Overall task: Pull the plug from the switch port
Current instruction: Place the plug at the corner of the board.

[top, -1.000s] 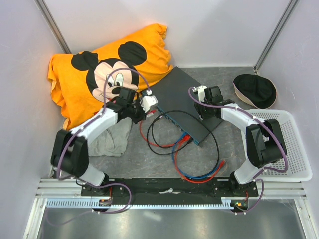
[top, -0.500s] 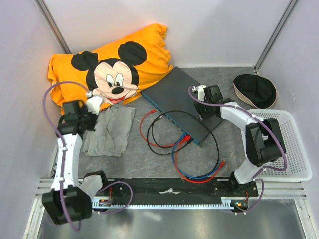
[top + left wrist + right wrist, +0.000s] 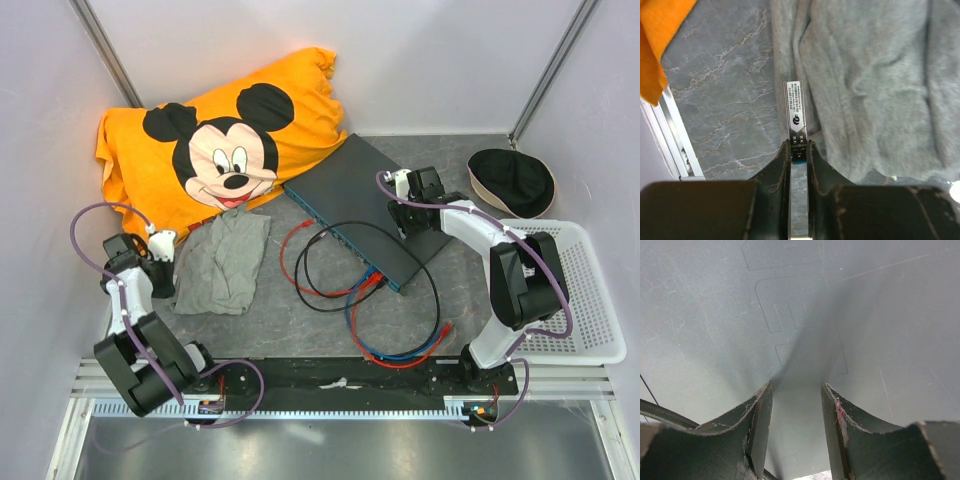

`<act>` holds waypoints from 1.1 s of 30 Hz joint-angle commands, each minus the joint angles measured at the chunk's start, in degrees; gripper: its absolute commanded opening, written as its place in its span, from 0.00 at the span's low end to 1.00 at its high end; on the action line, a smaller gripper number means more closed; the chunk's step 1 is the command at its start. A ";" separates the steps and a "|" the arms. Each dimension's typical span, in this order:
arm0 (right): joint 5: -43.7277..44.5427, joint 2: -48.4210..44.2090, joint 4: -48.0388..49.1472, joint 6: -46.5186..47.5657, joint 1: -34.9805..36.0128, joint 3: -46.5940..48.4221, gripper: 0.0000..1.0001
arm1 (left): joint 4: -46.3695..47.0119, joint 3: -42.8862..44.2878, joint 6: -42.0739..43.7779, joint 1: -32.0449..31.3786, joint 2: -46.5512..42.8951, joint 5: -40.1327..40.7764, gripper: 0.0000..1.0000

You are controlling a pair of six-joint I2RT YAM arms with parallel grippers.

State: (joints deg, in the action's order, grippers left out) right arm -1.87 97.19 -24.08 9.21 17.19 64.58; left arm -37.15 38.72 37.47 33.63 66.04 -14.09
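Note:
The switch (image 3: 360, 195) is a flat dark grey box lying diagonally, its teal socket face toward the cables. My left gripper (image 3: 160, 241) is far to its left, by the grey cloth. In the left wrist view it (image 3: 798, 145) is shut on the plug (image 3: 796, 112), a small silver labelled module that sticks out past the fingertips above the table. My right gripper (image 3: 405, 215) is open with its fingertips down on the switch's top. In the right wrist view it (image 3: 796, 387) has nothing between the jaws, only the grey lid (image 3: 800, 300).
Red, black and blue cables (image 3: 350, 285) loop in front of the switch. A grey cloth (image 3: 225, 262) lies by my left gripper and also shows in the left wrist view (image 3: 880, 90). An orange Mickey pillow (image 3: 220, 150) is behind. A black cap (image 3: 510, 180) and a white basket (image 3: 590, 290) are at right.
My left arm has swung away from the switch's left end, leftward and back toward its base, carrying the plug. The right arm has stayed on the switch.

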 commanded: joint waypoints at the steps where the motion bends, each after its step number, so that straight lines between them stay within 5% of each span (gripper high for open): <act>1: 0.11 0.99 -2.03 0.63 0.04 -1.47 0.52 | 7.79 0.04 1.02 2.58 4.53 -0.68 0.02; 11: 0.29 -0.51 -1.06 0.72 0.04 -3.93 0.52 | 10.16 -2.33 7.00 9.62 5.32 -1.47 0.03; 15: 0.20 0.02 -0.97 0.81 0.12 -3.14 0.52 | 10.43 -2.16 6.03 9.62 6.82 -0.42 0.33; 20: 0.38 0.72 -1.15 0.98 0.12 -2.44 0.52 | 7.27 1.26 4.72 9.62 3.93 -2.69 0.52; 23: 0.29 0.72 -1.06 1.16 0.12 -2.52 0.53 | 1.65 8.02 0.95 9.44 3.04 -7.34 0.88; 24: 0.29 0.64 -1.15 1.25 0.12 -2.61 0.53 | 0.16 9.95 -1.33 9.27 3.04 -11.71 0.88; 27: 0.11 0.37 -0.97 1.25 0.04 -3.14 0.53 | -2.84 16.37 -6.61 4.80 3.13 -16.48 0.88; 33: 0.55 -2.43 -0.71 2.03 0.12 -4.37 0.54 | 2.94 16.57 -11.88 -21.03 -1.78 -19.12 0.93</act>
State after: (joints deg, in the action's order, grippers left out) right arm -1.74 95.98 -22.04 9.91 17.17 62.76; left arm -35.48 55.99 32.34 25.52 68.23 -25.69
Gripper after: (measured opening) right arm 0.536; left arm 0.913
